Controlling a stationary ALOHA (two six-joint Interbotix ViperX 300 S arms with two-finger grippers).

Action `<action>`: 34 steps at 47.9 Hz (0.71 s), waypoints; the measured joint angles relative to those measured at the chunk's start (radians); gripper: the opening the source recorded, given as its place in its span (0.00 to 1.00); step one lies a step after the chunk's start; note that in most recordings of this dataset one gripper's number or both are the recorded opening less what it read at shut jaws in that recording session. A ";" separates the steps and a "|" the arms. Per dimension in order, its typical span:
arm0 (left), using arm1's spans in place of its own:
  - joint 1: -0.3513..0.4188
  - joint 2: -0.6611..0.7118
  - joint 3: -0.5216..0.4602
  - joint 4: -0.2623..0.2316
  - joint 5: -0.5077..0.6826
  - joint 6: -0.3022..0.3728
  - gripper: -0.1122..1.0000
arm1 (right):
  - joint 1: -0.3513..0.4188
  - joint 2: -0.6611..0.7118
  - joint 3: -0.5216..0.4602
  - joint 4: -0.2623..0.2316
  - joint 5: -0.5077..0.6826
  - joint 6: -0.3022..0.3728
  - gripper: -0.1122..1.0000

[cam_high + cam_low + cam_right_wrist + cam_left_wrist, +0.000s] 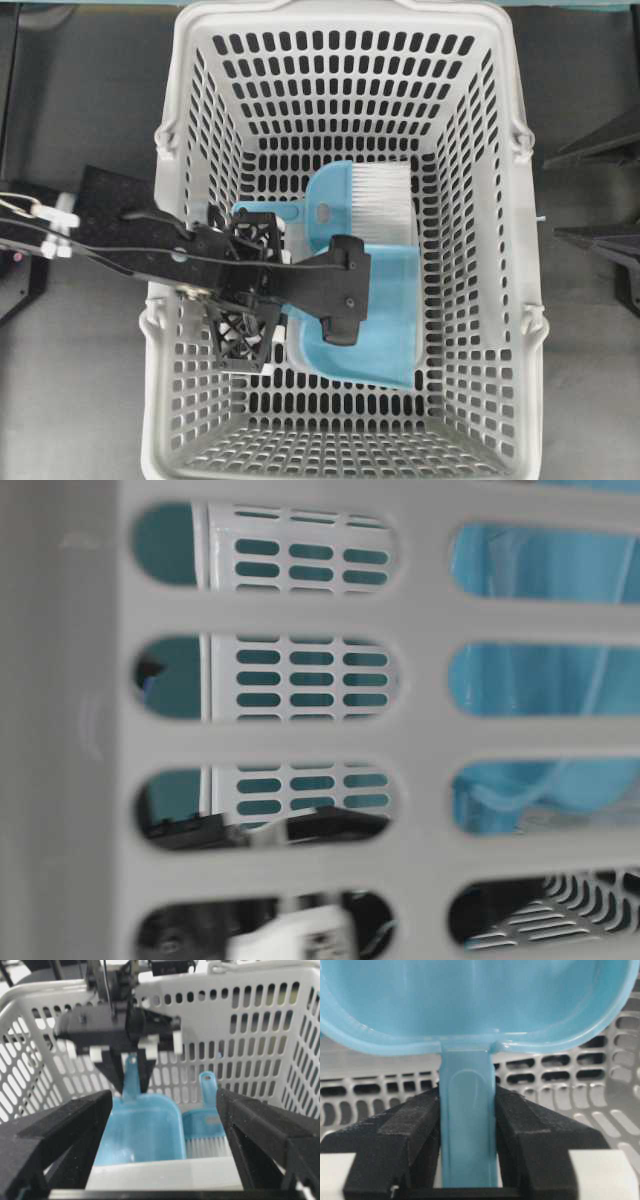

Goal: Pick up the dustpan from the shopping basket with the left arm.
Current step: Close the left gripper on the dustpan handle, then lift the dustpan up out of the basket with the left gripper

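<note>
The light blue dustpan (385,325) lies in the grey shopping basket (340,18), its tray toward the right wall. My left arm (250,265) reaches in over the left wall and hides the handle from above. In the left wrist view the left gripper (467,1105) is shut on the dustpan's narrow handle (467,1130), a black finger (415,1125) pressed against each side. The right wrist view shows the same grip (131,1077) from across the basket. My right gripper (162,1150) stands open outside the basket's near rim, with nothing between its fingers.
A blue hand brush (370,200) with white bristles lies beside the dustpan toward the far wall, also seen as the brush (205,1125) in the right wrist view. The basket's slotted walls (300,610) surround the left gripper on all sides.
</note>
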State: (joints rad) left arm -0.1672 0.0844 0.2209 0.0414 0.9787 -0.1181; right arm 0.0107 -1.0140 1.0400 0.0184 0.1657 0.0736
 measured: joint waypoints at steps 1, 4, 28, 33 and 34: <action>0.000 -0.008 0.000 0.002 0.002 0.000 0.35 | 0.000 -0.002 0.002 0.002 0.000 0.000 0.81; 0.000 -0.029 -0.005 0.002 0.002 0.000 0.35 | 0.000 -0.002 0.005 0.000 -0.005 0.000 0.81; 0.049 -0.230 -0.138 0.002 0.031 0.002 0.35 | 0.000 -0.021 0.038 0.002 -0.066 0.002 0.81; 0.055 -0.270 -0.146 0.002 0.029 0.005 0.35 | 0.000 -0.031 0.043 0.002 -0.069 0.002 0.81; 0.055 -0.276 -0.146 0.000 0.029 0.003 0.35 | 0.000 -0.034 0.043 0.000 -0.069 0.002 0.81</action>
State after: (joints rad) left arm -0.1120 -0.1917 0.0752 0.0414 1.0078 -0.1150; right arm 0.0107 -1.0477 1.0830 0.0184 0.0966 0.0752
